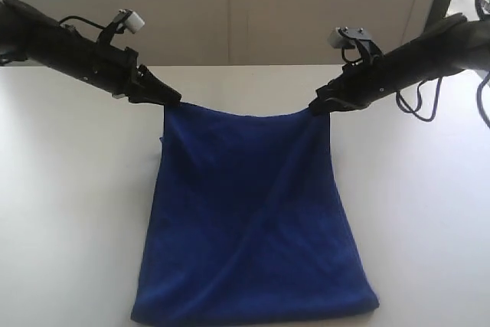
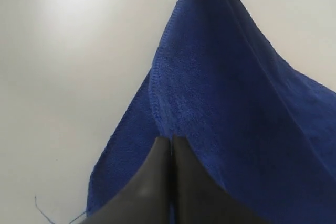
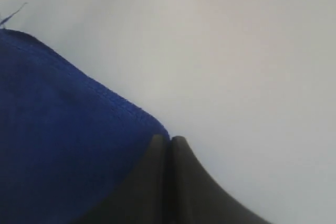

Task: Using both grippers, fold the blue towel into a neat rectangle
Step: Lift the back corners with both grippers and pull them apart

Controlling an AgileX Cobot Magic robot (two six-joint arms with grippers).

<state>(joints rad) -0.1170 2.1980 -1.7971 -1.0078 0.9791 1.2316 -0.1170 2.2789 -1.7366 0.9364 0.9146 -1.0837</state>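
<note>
The blue towel [image 1: 253,220] lies on the white table [image 1: 69,212], its near edge flat in front of me. Further back, the left gripper [image 1: 172,99] and the right gripper [image 1: 315,108] each pinch a far corner, fingers [image 2: 152,182] pressed together on the cloth, the edge sagging slightly between them.

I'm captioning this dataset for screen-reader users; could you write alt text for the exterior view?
A blue towel lies spread on a white table, its two upper corners each pinched by a shut black gripper: the left gripper at the left corner, the right gripper at the right. The edge between them sags slightly.
</note>
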